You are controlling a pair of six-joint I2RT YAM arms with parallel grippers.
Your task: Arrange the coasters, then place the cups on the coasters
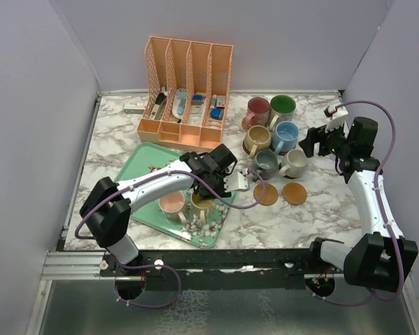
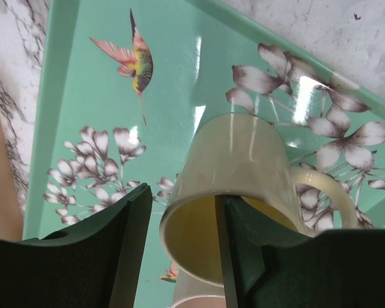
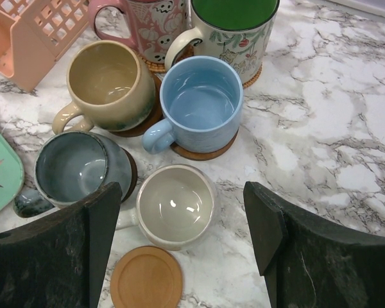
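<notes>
The pale yellow glazed ceramic mug (image 2: 237, 160) is standing on the mint-green floral tray (image 1: 141, 166), beside a pink ceramic mug (image 1: 172, 204) on the same tray. The left gripper (image 2: 183, 212) is straddling the yellow mug's rim, one finger outside the wall and the other inside the bowl; a strip of interior is showing between the inner finger and the wall, so the jaws are standing apart and not clamping. To the right of the tray, six mugs are sitting in a cluster on the white marble table (image 1: 321, 209): a pink patterned mug (image 3: 151, 22), a green-lined mug (image 3: 234, 25), a tan mug (image 3: 109, 80), a light blue mug (image 3: 202, 102), a grey-blue mug (image 3: 77, 167) and a cream mug (image 3: 175, 205). Brown discs are showing under the first five; beneath the cream mug none can be made out. Two bare orange-brown round coasters (image 1: 266, 193) (image 1: 294, 192) are lying just in front of the cluster. The right gripper (image 3: 179, 192) is hovering above the cream mug, fingers spread wide, grasping nothing. A peach plastic file organiser (image 1: 188, 84) is standing behind the tray.
</notes>
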